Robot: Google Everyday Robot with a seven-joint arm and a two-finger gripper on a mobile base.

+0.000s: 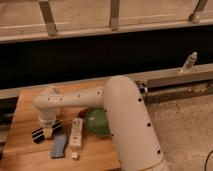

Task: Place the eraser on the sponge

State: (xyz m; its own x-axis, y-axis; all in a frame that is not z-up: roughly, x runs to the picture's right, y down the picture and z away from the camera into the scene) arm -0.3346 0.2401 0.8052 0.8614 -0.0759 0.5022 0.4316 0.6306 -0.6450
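Observation:
The eraser, a small black block with white stripes, lies at an angle on the left part of the wooden table. My gripper points down onto its middle, hanging from the white arm that reaches in from the right. It hides the middle of the eraser. The sponge, a blue-grey pad, lies on the table just right of and nearer than the eraser, apart from it.
A long white remote-like device lies right of the sponge. A round green bowl sits beside it, partly behind the arm. The table's edge runs close on the left and front. A small bottle stands on the far ledge.

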